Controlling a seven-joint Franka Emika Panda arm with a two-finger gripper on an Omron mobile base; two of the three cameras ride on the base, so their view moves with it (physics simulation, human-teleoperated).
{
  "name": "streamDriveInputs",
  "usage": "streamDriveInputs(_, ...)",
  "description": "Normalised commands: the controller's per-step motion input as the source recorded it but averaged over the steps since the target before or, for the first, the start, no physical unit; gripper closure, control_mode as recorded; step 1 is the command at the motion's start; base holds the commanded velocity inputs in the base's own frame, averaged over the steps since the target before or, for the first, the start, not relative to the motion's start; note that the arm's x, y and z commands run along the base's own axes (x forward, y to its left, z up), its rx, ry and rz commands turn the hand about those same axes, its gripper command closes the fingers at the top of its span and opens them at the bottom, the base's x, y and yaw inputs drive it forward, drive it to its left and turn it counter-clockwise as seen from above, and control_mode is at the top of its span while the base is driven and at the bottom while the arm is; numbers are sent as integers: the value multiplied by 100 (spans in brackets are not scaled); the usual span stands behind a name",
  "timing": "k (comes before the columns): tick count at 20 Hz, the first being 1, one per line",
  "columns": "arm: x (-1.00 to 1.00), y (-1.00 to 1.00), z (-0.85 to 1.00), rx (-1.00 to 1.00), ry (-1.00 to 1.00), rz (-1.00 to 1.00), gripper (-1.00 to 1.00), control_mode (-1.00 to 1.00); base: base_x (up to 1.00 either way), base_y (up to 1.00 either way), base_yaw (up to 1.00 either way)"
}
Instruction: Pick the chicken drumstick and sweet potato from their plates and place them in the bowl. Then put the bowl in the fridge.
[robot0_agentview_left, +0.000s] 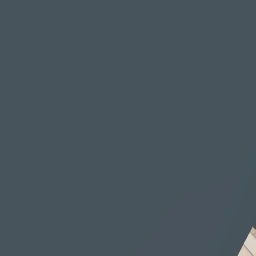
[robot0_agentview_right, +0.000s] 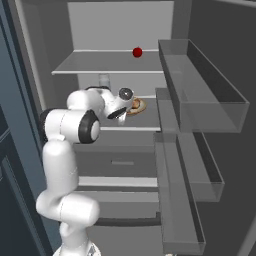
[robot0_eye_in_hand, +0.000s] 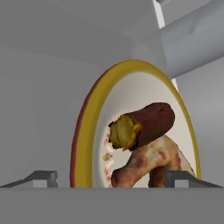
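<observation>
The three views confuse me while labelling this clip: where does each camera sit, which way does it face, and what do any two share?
Left base view: on the base, behind the arm's left; faces a flat dark grey surface close up.
Right base view: behind the arm's right, looking into the open fridge; the white arm reaches to the bowl on a shelf.
Hand view: on the hand, looking along the open claw at the bowl holding the sweet potato and chicken drumstick.
Shared: right base and hand views both show the bowl.
</observation>
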Motion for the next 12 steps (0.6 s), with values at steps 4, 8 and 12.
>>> streamDriveInputs(4, -48, 2, 21, 0, -1, 0, -100, -100, 0, 0, 0)
streamDriveInputs(8, -54, 2, 20, 0, 0, 0, -100, -100, 0, 0, 0)
streamDriveInputs(12, -48, 1, 38, 0, 0, 0, -100, -100, 0, 0, 0)
